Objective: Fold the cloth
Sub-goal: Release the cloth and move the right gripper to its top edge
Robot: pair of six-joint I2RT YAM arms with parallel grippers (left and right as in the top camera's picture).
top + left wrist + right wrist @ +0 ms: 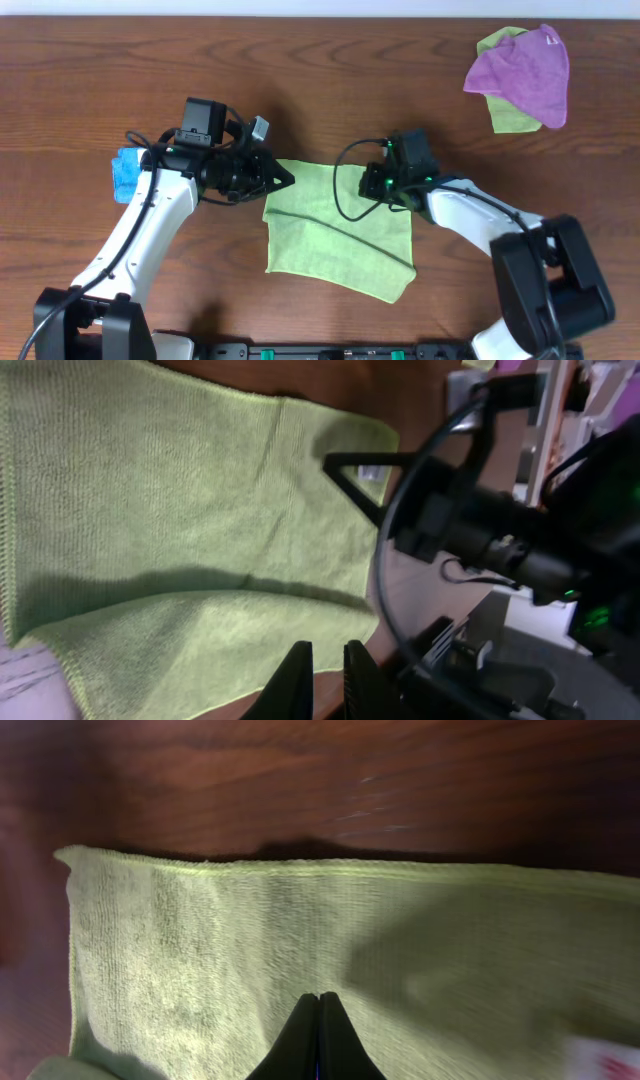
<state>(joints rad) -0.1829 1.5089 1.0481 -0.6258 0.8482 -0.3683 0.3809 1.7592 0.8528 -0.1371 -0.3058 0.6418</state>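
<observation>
Green cloth (335, 230) lies with a raised fold across it at the centre of the desk (90, 80), its upper edge straight. We see the left tool (328, 660) at its upper left corner, tips a sliver apart with green showing between them. The right tool (318, 1005) is closed over the upper right edge; whether it pinches fabric we cannot tell. Bare wood rings the cloth, and a purple cloth (525, 70) lies at the upper right.
</observation>
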